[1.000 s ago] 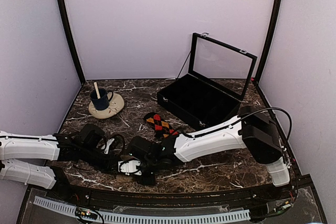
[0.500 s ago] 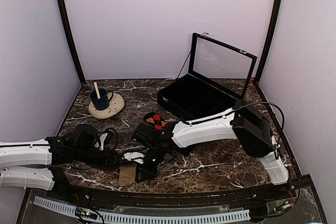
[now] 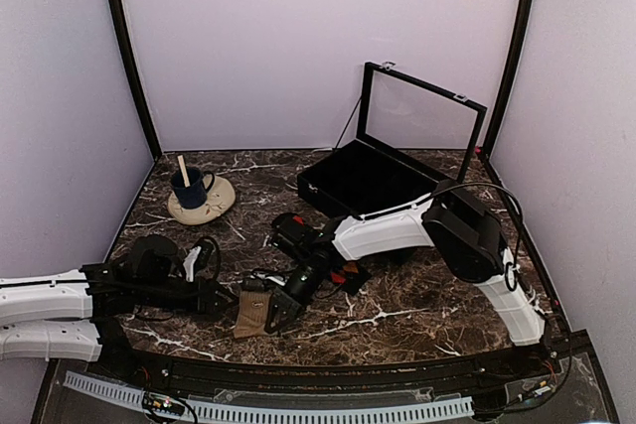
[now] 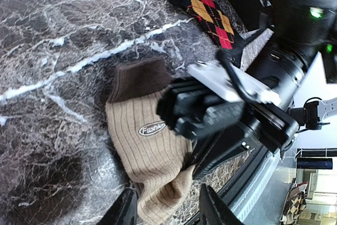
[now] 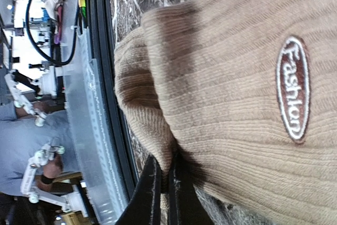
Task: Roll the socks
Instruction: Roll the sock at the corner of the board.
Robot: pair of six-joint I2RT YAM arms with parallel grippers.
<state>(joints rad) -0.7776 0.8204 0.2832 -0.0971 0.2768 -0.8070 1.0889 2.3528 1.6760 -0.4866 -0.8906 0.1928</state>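
The tan-brown ribbed sock lies near the table's front edge, its dark brown cuff pointing away from the edge. It also shows in the left wrist view and fills the right wrist view. My right gripper is shut on a fold at the sock's near end; in the top view it sits at the sock's right side. My left gripper is open, its fingers straddling the same end; in the top view it is just left of the sock. The black argyle sock lies flat farther back, mostly under the right arm.
A blue mug with a wooden stick stands on a saucer at the back left. A black case with its glass lid up stands at the back right. The table's front rail runs just beyond the sock.
The left arm has moved only a little and the right gripper has turned beside the tan sock. The right gripper stays at the sock's near end.
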